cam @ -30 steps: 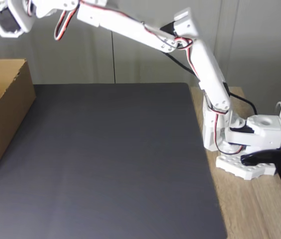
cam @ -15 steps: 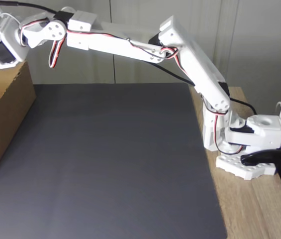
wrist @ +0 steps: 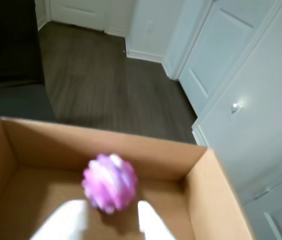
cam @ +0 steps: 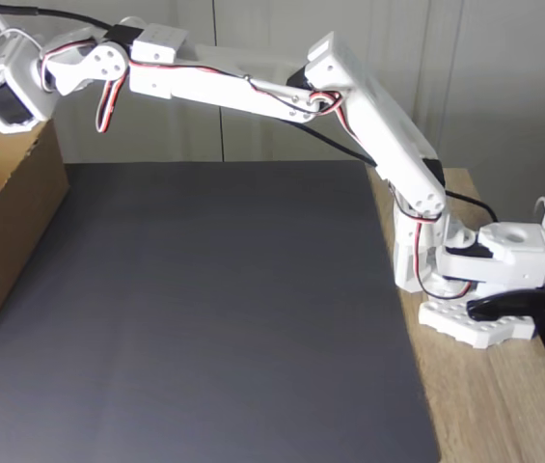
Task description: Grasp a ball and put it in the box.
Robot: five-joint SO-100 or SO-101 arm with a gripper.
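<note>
Hovering ball (wrist: pixel 110 182) over box (wrist: pixel 208 192)

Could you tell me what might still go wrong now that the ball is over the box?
1. The ball looks blurred between the spread fingers above the box, so it seems to be dropping; a bumpy ball might bounce back out.
2. In the fixed view the wrist hangs close above the box wall, so a low pull-back could snag the cardboard and shift it.
</note>
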